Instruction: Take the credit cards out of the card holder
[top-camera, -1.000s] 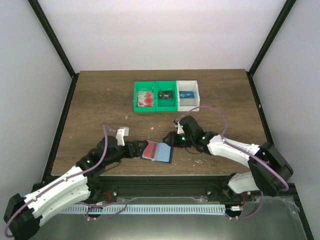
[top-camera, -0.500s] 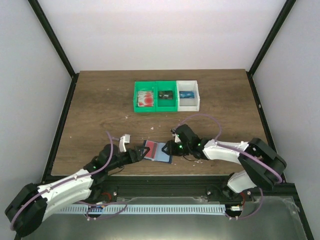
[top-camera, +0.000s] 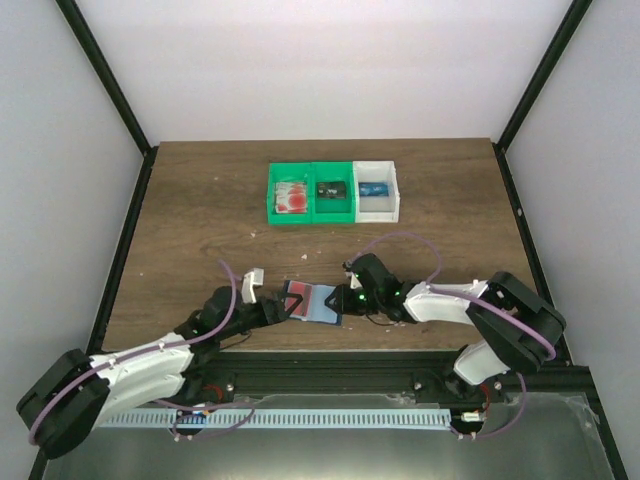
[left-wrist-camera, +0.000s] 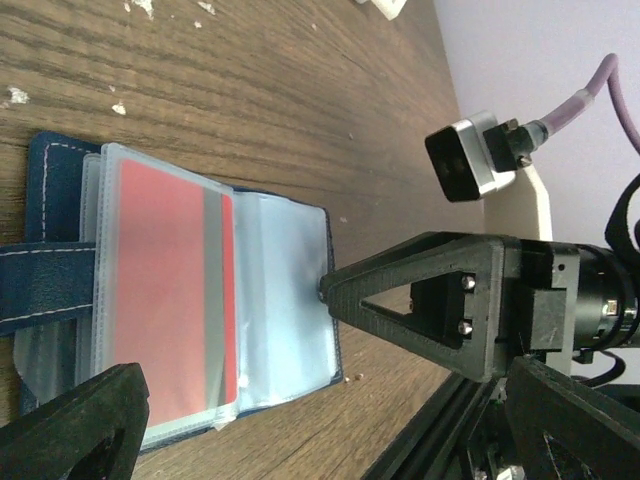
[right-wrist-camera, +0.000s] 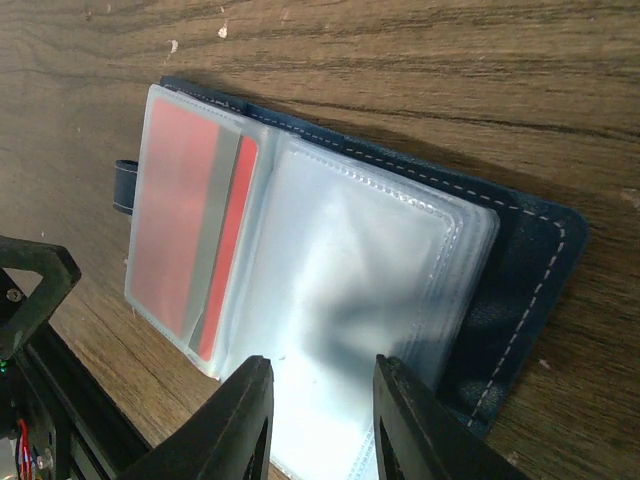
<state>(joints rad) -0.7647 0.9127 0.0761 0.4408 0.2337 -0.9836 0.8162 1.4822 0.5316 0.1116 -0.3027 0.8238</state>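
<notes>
The card holder (top-camera: 314, 304) lies open on the table near the front edge, navy outside with clear sleeves inside. A red credit card (left-wrist-camera: 165, 300) with a grey stripe sits in its left sleeve, and also shows in the right wrist view (right-wrist-camera: 190, 235). The right sleeve (right-wrist-camera: 350, 290) looks empty. My left gripper (left-wrist-camera: 320, 440) is open wide at the holder's left end (left-wrist-camera: 50, 290), holding nothing. My right gripper (right-wrist-camera: 322, 420) is open, its fingertips low over the empty sleeve. In the left wrist view one right fingertip (left-wrist-camera: 335, 285) touches the holder's right edge.
Three small bins stand in a row at the back: a green bin (top-camera: 272, 200) with a red-and-white card, a green bin (top-camera: 335, 213) with a dark card, and a white bin (top-camera: 392, 195) with a blue card. Crumbs dot the wood. The table's front edge runs just in front of the holder.
Both arms have closed in on the card holder. My left gripper has come down to its left end and my right gripper has dropped left onto its right side. The holder has barely moved.
</notes>
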